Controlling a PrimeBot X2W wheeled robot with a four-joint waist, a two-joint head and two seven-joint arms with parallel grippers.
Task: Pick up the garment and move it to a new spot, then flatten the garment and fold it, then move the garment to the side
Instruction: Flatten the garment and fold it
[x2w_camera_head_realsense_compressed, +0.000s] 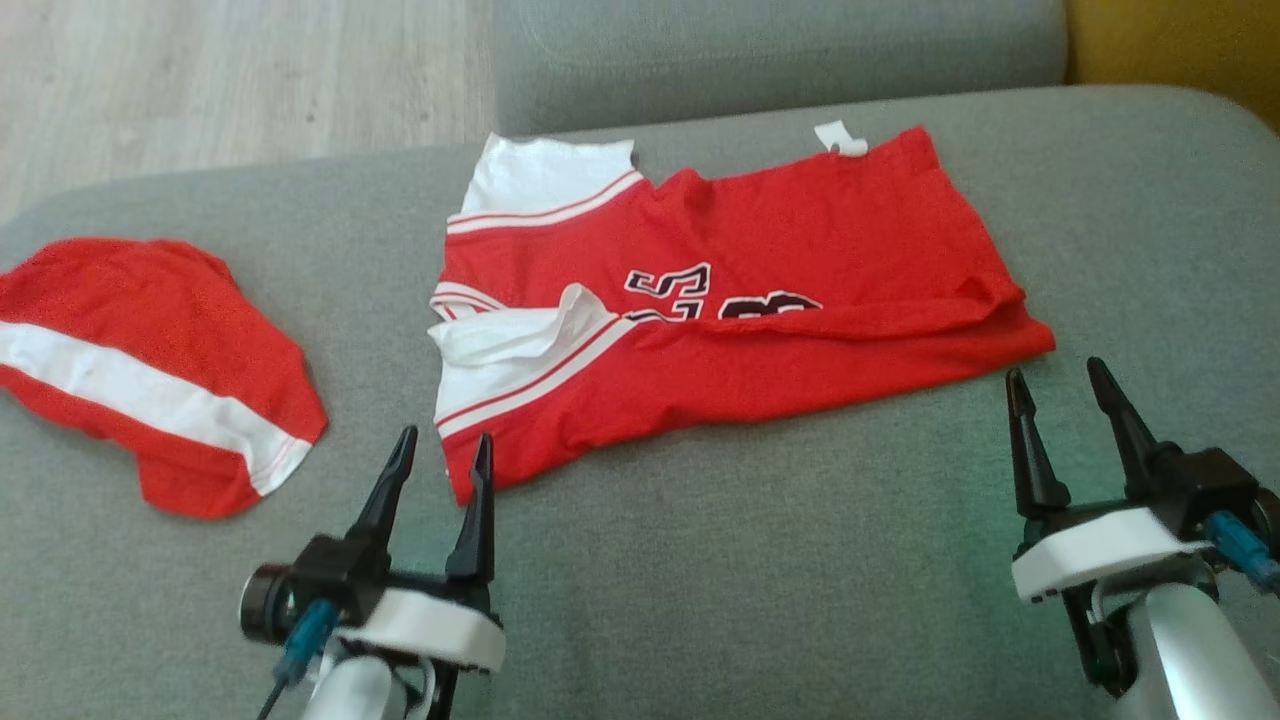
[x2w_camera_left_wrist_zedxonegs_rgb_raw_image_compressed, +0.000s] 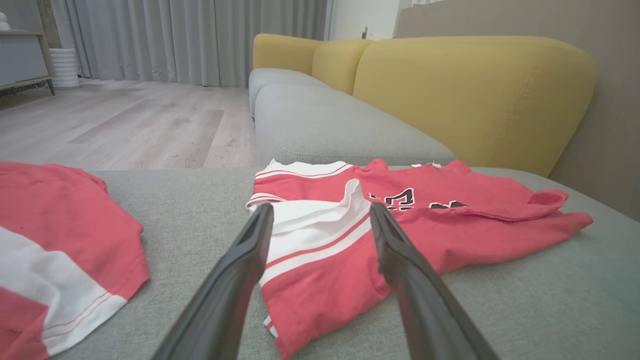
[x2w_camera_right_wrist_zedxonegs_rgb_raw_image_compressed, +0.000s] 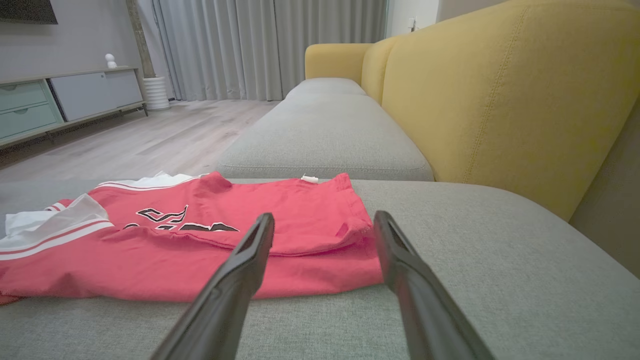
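A red jersey (x2w_camera_head_realsense_compressed: 740, 300) with white sleeve trim and black numerals is laid across the middle of a grey sofa seat (x2w_camera_head_realsense_compressed: 800, 580). Its upper layer is folded over along its length. The left tool (x2w_camera_head_realsense_compressed: 447, 434) is held with its two dark fingers wide apart and empty at the jersey's near left corner; whether the cloth is touched cannot be told. The right tool (x2w_camera_head_realsense_compressed: 1055, 367) is likewise spread wide and empty, just near of the jersey's right end. A second red cloth (x2w_camera_head_realsense_compressed: 150, 370) with a white band is laid well apart to the left on the same seat. A small white tag (x2w_camera_head_realsense_compressed: 840, 138) is seen at the jersey's far edge. Farther off, yellow backrests (x2w_camera_left_wrist_zedxonegs_rgb_raw_image_compressed: 475, 95), a pale wooden floor (x2w_camera_head_realsense_compressed: 200, 80) and grey curtains (x2w_camera_left_wrist_zedxonegs_rgb_raw_image_compressed: 200, 40) are seen.
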